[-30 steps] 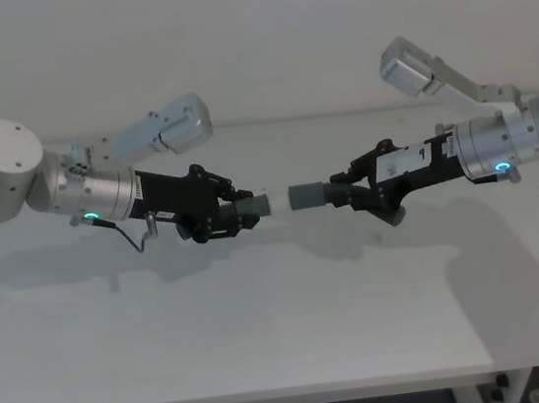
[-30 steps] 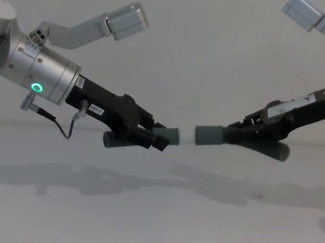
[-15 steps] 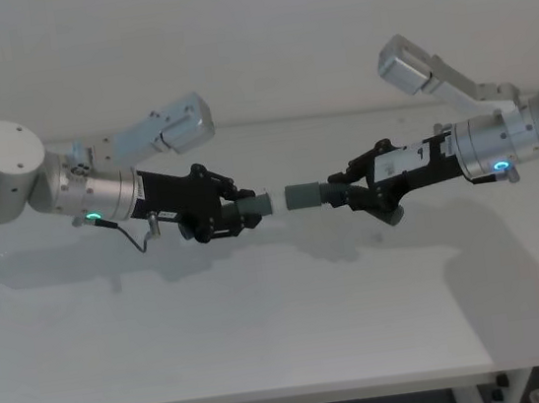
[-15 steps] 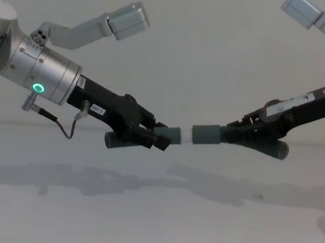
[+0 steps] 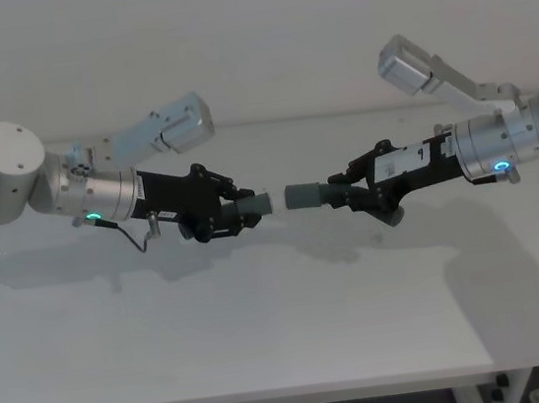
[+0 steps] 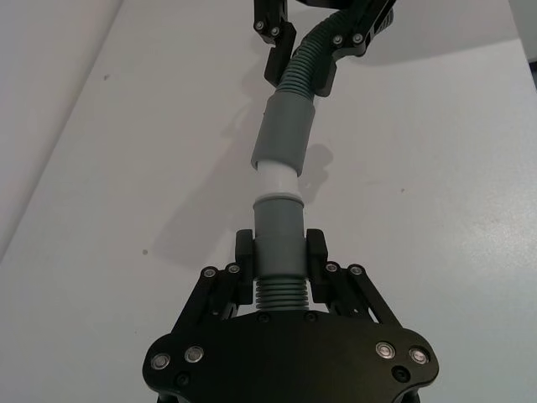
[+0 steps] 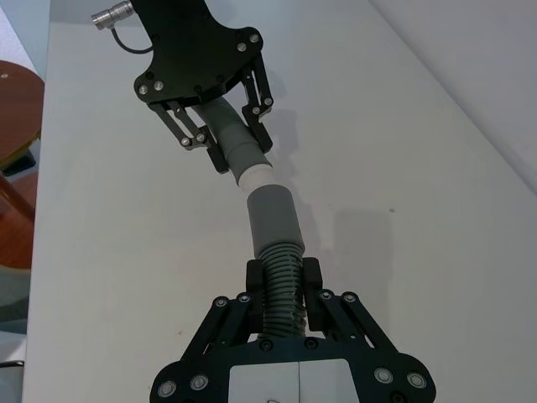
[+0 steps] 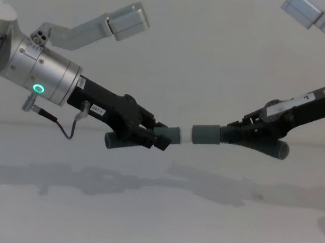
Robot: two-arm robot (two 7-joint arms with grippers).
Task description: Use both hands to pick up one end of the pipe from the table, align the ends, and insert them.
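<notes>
Both pipe pieces are airborne over the surface [image 5: 286,328], one per hand, cuffs facing each other.

Left hand [image 5: 236,210]: clamped on the grey cuff of the left pipe piece [image 6: 278,252], just ahead of its ribbed section. The white tip [image 6: 276,179] sticks out ahead of that hand.

Right hand [image 5: 340,191]: closed on the corrugated neck of the right pipe piece [image 7: 278,243], directly behind its cuff [image 5: 303,196]. That piece's dark tail [image 8: 273,148] hangs out past the hand on the far side.

Wrist views show the white tip at the mouth of the opposite cuff, touching or barely started; I can't tell how deep. From the chest view the axes look near-collinear, with a slight kink.

Handling, my read:
- Light plastic, so load is no issue.
- The corrugated body likely flexes, so a grip close behind the cuff, like the right hand's now, keeps the end stiff for the push.
- The ribs give the fingers purchase; the smooth cuff is likely more slippery.
- The fit looks snug, so misalignment could jam it or bend the hose.

Writing: there's a white label on each hand's body, neither legible; a "1"-like mark on the right one [image 5: 413,156].
</notes>
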